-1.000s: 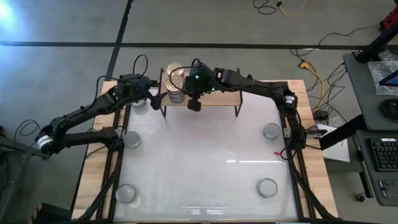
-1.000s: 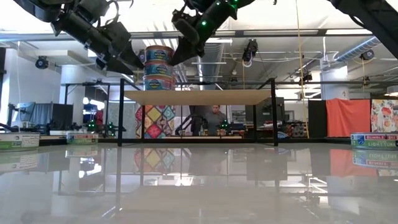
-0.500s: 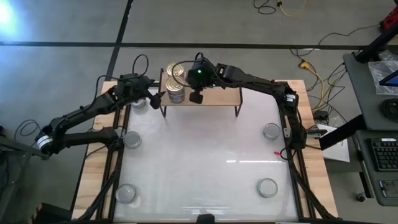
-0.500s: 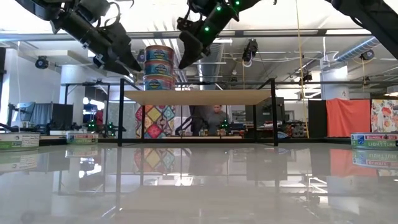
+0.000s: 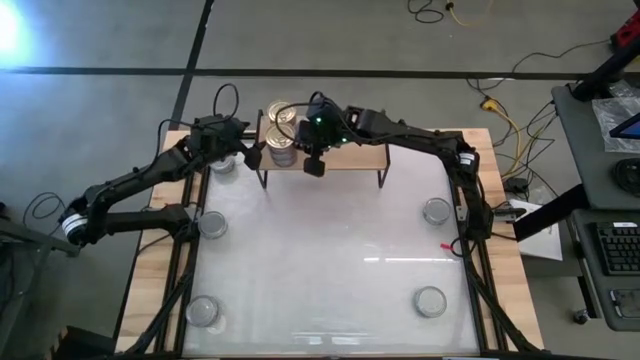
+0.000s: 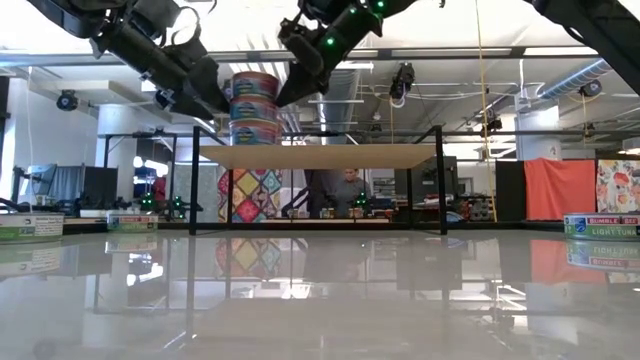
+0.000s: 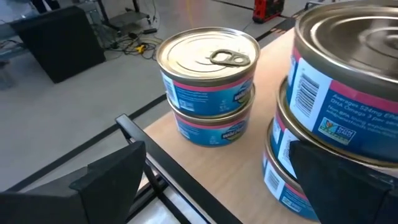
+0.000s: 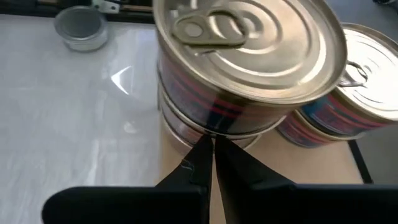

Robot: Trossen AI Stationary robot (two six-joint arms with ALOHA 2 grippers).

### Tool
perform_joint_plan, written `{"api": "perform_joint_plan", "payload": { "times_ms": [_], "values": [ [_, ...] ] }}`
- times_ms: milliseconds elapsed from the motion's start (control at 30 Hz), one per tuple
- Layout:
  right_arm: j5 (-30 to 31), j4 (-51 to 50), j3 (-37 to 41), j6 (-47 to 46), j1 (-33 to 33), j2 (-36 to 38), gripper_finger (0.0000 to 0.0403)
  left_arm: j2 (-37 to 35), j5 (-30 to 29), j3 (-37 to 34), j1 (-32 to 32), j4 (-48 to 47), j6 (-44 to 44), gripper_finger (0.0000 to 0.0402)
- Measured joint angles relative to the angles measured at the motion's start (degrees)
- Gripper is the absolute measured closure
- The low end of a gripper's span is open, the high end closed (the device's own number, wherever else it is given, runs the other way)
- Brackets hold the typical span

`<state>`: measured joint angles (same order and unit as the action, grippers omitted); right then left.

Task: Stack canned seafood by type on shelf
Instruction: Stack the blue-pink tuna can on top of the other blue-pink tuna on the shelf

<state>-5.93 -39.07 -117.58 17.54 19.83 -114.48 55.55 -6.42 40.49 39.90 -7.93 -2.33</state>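
The shelf stands at the far end of the table. Its wooden top sits on thin black legs. Two piles of cans stand on the left end of the shelf, just beside each other.

The near pile has silver lids. In the low view this pile looks three cans high. The top can sits a bit crooked on the ones under it. The far pile has gold lids and is two cans high.

The left gripper is just left of the near pile, by the shelf's left edge. Its fingers are spread wide apart and hold nothing.

The right gripper hangs over the shelf, just right of the near pile. Its fingers are pressed together, with the tips right by the side of the pile. It holds nothing.

Five more silver cans sit on the table, well apart, three near the left side edge and two near the right
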Motion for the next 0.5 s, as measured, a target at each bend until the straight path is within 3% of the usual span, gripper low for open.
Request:
{"api": "perform_joint_plan", "payload": {
  "times_ms": [500],
  "values": [
    [-0.1, -1.0, 0.0, 0.0, 0.0, 1.8, 0.039, -3.1, -0.4, 4.7, -0.1, -7.9, -1.4, 0.0019]
  ]
}}
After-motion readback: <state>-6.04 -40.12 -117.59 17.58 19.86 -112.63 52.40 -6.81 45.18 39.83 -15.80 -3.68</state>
